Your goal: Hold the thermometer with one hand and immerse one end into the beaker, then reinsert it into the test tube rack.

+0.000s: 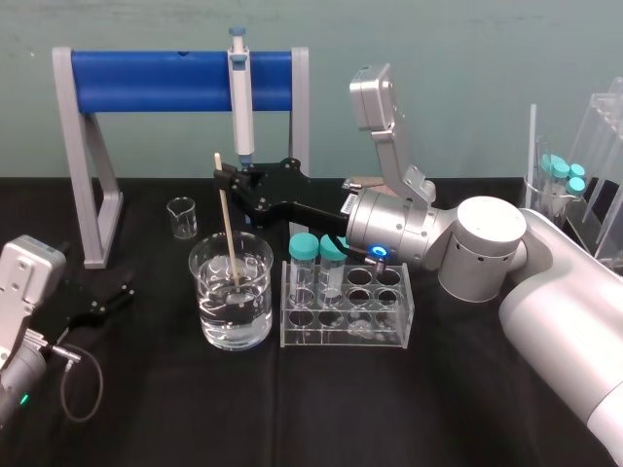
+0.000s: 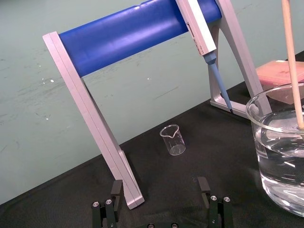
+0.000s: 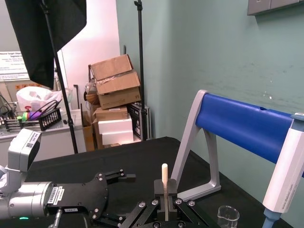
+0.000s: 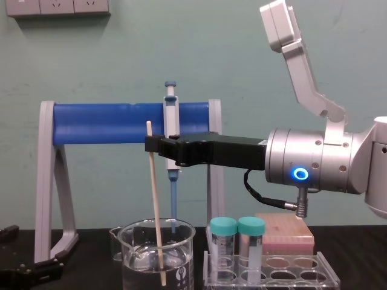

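Cream-white thermometer (image 1: 228, 229) stands nearly upright, its lower end under water in the beaker (image 1: 261, 297), pinched near the top by my right pincer (image 1: 221, 173). I'd lift straight up until the tip clears the rim, then carry it, kept vertical, to a free hole in the rack (image 1: 343, 338). My left pincer (image 2: 159, 189) is held spread just above the table (image 1: 146, 409).

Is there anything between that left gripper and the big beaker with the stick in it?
No. In the head view, bare black table runs from the left gripper to the beaker.
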You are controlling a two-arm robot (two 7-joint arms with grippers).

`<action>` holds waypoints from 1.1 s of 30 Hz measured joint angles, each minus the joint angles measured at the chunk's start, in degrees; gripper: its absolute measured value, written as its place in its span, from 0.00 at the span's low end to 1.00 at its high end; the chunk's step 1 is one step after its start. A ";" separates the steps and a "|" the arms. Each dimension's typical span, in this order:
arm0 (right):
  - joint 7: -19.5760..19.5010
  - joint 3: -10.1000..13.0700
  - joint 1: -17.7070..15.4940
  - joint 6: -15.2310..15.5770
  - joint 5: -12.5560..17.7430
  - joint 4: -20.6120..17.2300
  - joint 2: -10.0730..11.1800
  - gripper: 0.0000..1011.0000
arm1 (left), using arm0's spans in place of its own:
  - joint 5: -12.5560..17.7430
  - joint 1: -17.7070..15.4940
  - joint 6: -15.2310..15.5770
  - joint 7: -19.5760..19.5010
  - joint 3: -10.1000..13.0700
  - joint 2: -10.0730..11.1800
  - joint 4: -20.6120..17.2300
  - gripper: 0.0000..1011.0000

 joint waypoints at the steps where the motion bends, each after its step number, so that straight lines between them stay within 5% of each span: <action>1: 0.00 0.00 0.00 0.00 0.00 0.00 0.01 0.04 | 0.00 0.00 0.00 0.00 0.00 0.00 0.00 0.99; 33: 0.00 0.00 0.00 0.00 0.00 0.00 0.00 0.04 | 0.00 0.00 0.00 0.00 0.00 0.00 0.00 0.99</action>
